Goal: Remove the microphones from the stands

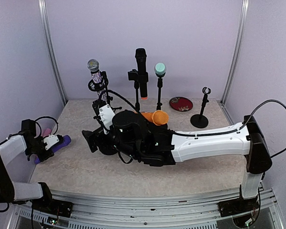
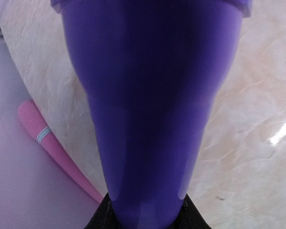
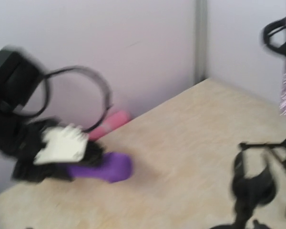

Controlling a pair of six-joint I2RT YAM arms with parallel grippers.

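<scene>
**Table [image 1: 195, 179] from above, arm bases at 6 o'clock.**

- **9 o'clock:** The left gripper [image 1: 49, 146] is clamped on the handle of the purple mic [image 1: 62, 142]. This mic is off any stand and lies level and low at the table's left edge, with its head toward 3 o'clock. Whether it touches the surface cannot be told. The pink mic [image 1: 46, 131] lies just behind it, along the left wall.
- **11 o'clock:** The glitter mic [image 1: 93, 65] stands upright in its clip.
- **Left of centre:** The right arm [image 1: 209, 140] reaches across from 3 o'clock, and the right gripper [image 1: 89, 141] sits high over the table. Its fingers are wide apart. Its blurred wrist view shows a black clip stand [image 3: 250, 186] close by, well apart from the purple mic.
- **12 o'clock:** The black mic [image 1: 141, 71] stands upright on a stand. The orange mic [image 1: 156, 117] lies on its side just behind the right arm. The green mic [image 1: 160, 69] stands on a stand just right of the black one.
- **1 o'clock:** The red dish [image 1: 181, 103] sits near the back wall.
- **2 o'clock:** The ring stand [image 1: 201, 112] stands upright — a small ring at its top.
</scene>
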